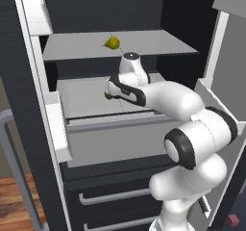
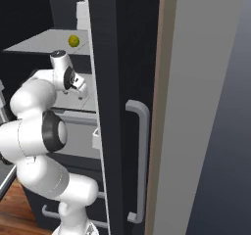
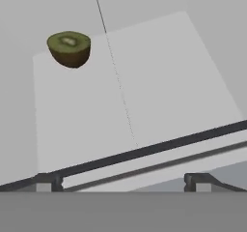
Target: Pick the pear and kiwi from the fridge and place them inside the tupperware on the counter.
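I have the arm reaching into the open fridge (image 1: 29, 105). My gripper (image 3: 123, 181) has its two tips spread wide apart with nothing between them. It hangs over the lower grey shelf (image 3: 159, 81). The kiwi (image 3: 69, 48), cut in half with its green face up, sits on that shelf, well ahead of the tips. The pear (image 1: 112, 43) lies on the shelf above.

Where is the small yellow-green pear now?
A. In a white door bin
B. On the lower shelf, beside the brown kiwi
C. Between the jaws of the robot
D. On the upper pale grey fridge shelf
D: the small yellow-green pear lies on the upper pale grey shelf, above the brown-olive kiwi and the gripper.
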